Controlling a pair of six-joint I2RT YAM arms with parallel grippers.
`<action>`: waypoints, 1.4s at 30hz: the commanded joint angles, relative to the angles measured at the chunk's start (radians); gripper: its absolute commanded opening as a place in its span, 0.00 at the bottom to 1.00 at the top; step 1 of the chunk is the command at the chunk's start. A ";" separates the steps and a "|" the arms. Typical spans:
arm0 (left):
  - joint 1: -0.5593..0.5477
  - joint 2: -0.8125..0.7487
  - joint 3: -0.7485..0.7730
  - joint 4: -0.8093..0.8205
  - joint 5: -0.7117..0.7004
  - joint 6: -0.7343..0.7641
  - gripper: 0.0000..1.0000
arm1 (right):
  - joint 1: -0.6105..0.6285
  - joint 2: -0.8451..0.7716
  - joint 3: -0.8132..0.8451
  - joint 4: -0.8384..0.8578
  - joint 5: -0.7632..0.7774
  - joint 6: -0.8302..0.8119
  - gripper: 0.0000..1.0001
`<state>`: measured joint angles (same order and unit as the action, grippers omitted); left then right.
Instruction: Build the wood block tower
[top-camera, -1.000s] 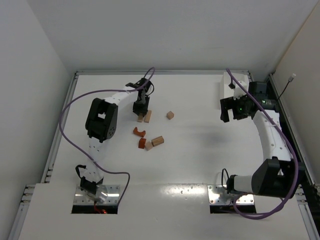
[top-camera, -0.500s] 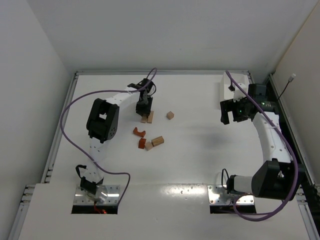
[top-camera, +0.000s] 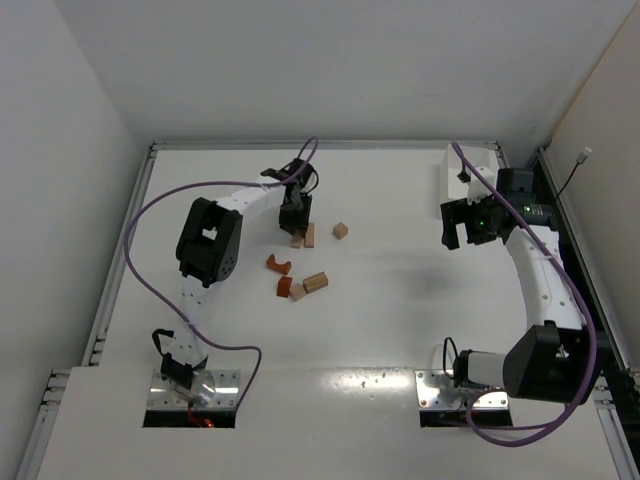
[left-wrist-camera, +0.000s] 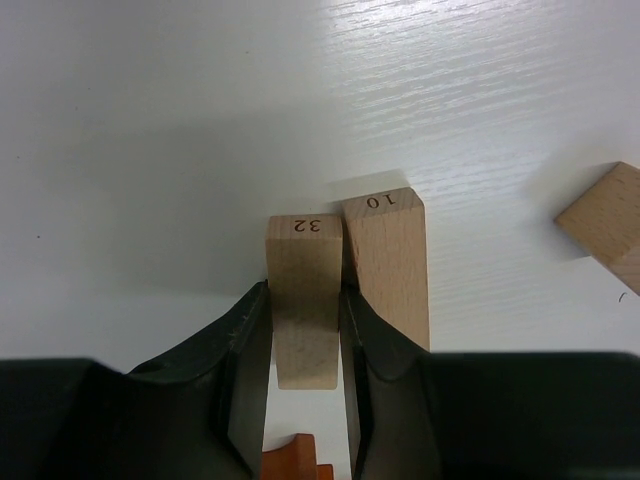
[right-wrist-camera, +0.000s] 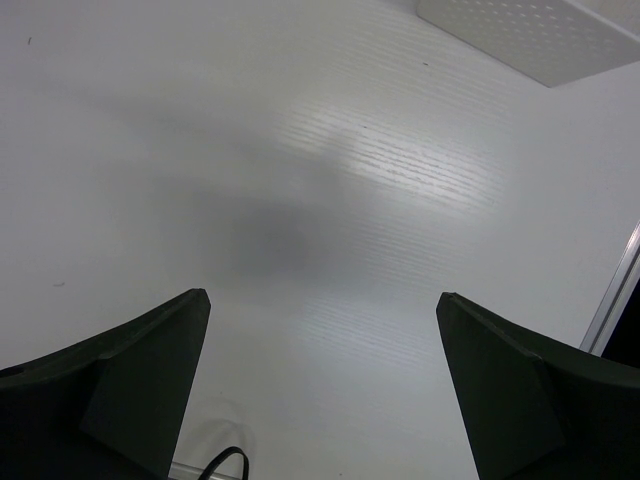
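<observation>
Pinches tan block 32 (left-wrist-camera: 305, 250) in left hand (left-wrist-camera: 303, 300), flush beside block 10 (left-wrist-camera: 388, 260) on counter (left-wrist-camera: 150, 120). Slides the pair right, nearer the cube (top-camera: 341, 231) than a second ago. Means base pieces being lined up, nothing stacked yet. Holds right hand (right-wrist-camera: 322, 296) spread, empty, well apart. Crops orange piece (left-wrist-camera: 298, 458) below; can't tell if 32 lifted.

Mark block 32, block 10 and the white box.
block 32 (left-wrist-camera: 305, 300): left wrist view, centre of its long pale face.
block 10 (left-wrist-camera: 388, 270): left wrist view, centre of its long face.
white box (right-wrist-camera: 530, 35): right wrist view, on its dotted surface.
</observation>
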<state>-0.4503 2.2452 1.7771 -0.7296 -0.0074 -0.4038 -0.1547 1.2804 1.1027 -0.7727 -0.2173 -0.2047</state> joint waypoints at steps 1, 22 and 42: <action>-0.010 0.021 0.039 0.019 -0.013 -0.032 0.00 | -0.005 -0.027 -0.004 0.009 -0.005 0.007 0.95; -0.019 0.002 0.058 0.010 -0.043 -0.023 0.21 | -0.014 -0.027 -0.004 0.018 -0.005 0.007 0.95; -0.019 -0.087 0.039 0.019 -0.043 -0.004 0.37 | -0.014 -0.027 -0.023 0.018 -0.024 0.007 0.95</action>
<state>-0.4580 2.2505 1.8023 -0.7242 -0.0486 -0.4171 -0.1623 1.2789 1.0908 -0.7719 -0.2184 -0.2050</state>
